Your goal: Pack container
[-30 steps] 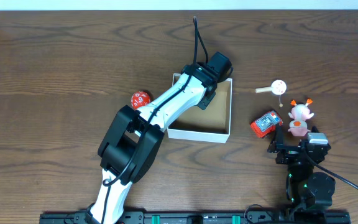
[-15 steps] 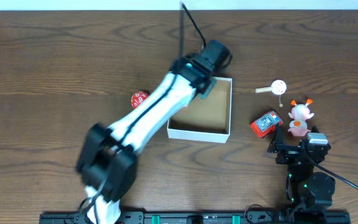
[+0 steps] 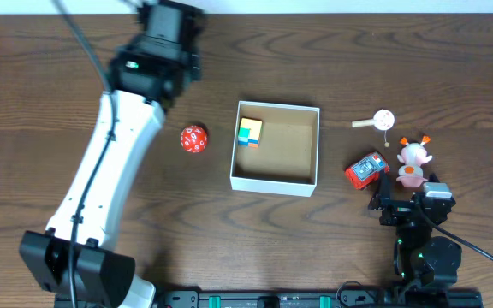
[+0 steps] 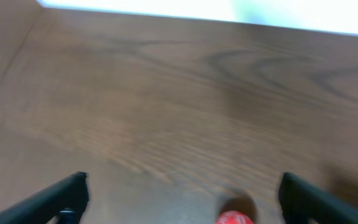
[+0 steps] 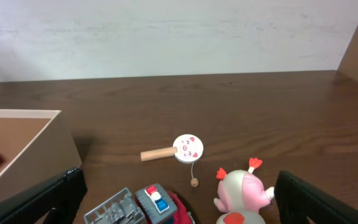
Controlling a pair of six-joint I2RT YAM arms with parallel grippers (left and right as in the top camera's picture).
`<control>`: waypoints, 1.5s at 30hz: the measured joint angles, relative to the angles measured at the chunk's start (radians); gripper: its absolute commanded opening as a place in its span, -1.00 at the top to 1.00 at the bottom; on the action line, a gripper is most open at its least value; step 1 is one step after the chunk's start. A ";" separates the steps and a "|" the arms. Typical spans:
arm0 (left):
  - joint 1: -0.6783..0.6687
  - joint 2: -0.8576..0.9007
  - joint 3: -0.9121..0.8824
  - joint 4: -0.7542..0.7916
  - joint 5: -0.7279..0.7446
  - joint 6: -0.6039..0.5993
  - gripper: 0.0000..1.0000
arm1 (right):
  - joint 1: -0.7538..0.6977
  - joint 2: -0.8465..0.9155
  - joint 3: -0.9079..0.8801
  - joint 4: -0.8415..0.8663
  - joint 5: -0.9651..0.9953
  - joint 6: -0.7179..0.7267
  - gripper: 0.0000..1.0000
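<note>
Left end effector (image 4: pixel 182 193) open, empty, upper left of overhead; right end effector (image 5: pixel 179 186) open, lower right; block (image 3: pixel 249 132) in container (image 3: pixel 272 183) upper-left corner, red die (image 3: pixel 193 139) on desk (image 3: pixel 400 51) left of it

A dark wood-grain table (image 3: pixel 400 51) meets a white wall (image 5: pixel 166 31) behind.

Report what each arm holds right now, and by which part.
Nothing is held. Fingers of the left gripper are open and empty; those of the right gripper too.

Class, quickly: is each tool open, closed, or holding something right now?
Left tool: open, holding nothing.
Right tool: open, holding nothing.
</note>
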 measured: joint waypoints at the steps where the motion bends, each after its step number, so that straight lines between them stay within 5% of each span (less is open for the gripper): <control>1: 0.024 0.000 0.000 -0.005 0.005 -0.012 -0.96 | 0.000 0.000 0.000 0.000 0.000 0.000 -0.99; 21: 0.180 0.023 0.000 -0.015 0.076 -0.060 -0.96 | 0.000 0.000 0.000 0.000 0.000 0.000 -0.98; 45: 0.183 0.023 0.000 -0.015 0.076 -0.060 -0.96 | 0.000 0.000 0.000 0.000 0.000 0.000 -0.99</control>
